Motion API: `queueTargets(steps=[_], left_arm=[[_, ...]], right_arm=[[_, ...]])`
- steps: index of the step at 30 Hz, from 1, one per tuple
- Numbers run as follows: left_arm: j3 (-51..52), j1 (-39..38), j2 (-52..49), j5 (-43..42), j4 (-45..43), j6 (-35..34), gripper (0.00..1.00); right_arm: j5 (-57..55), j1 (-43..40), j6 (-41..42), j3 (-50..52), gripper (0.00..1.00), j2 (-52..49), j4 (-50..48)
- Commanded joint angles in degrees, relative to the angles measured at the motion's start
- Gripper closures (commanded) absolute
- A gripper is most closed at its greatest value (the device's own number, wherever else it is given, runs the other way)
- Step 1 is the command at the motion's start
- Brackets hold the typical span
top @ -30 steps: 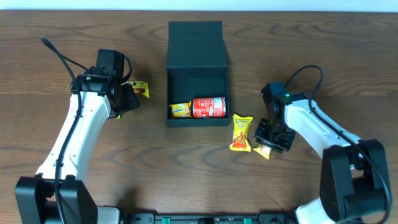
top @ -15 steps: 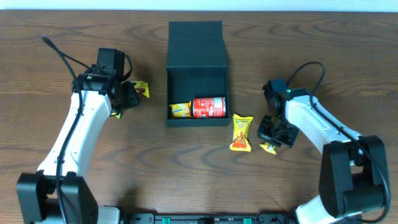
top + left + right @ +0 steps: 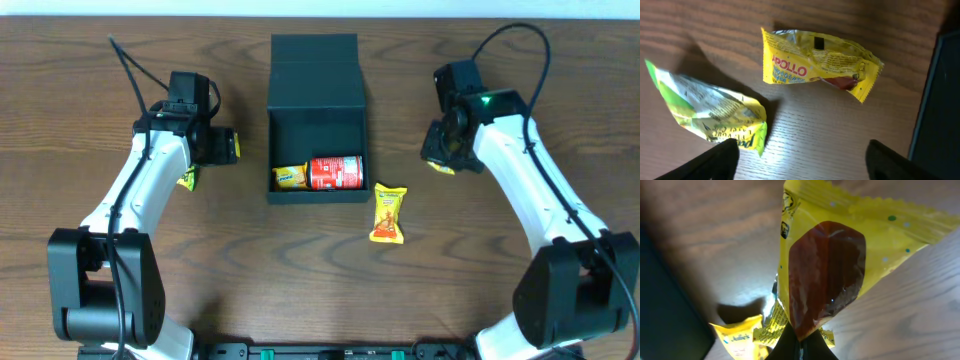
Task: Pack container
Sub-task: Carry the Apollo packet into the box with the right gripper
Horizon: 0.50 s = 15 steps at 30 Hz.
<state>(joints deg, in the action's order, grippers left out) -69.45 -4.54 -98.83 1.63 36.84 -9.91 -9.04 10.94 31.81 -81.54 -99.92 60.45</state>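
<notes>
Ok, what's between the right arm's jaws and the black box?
Nothing but bare table, seen overhead. The right jaws hold a yellow packet; the container stands open.

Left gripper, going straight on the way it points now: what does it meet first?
Most likely bare table, in the gap between the green packet and the yellow Apollo packet, though depth is unclear.

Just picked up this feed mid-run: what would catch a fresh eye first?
The open dark container sits at the table's middle, with a red can and a small yellow packet against its near wall. To its right, the right gripper pinches a red-patched packet. To its left, the left gripper hangs open over an Apollo packet and a green packet.
</notes>
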Motion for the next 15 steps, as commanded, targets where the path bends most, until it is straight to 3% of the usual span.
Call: queueTargets(steps=[1,3,11,15], left_arm=[[-0.44,0.11,-0.28,-2.03,0.20,-15.43,0.22],[-0.44,0.11,-0.31,-4.00,0.13,-21.53,0.26],[-0.44,0.13,-4.96,-5.27,-1.62,-39.63,0.31],[-0.44,0.11,-8.74,-6.21,-6.21,-42.01,0.36]], right_arm=[[-1.49,-0.48,-1.44,-4.04,0.99,-0.07,-0.20],[0.44,-0.39,-3.98,-6.69,0.99,-0.07,-0.81],[15.76,3.89,-31.52,-14.91,0.99,-0.07,-3.78],[15.80,6.97,-38.47,-14.88,0.99,-0.94,-3.82]])
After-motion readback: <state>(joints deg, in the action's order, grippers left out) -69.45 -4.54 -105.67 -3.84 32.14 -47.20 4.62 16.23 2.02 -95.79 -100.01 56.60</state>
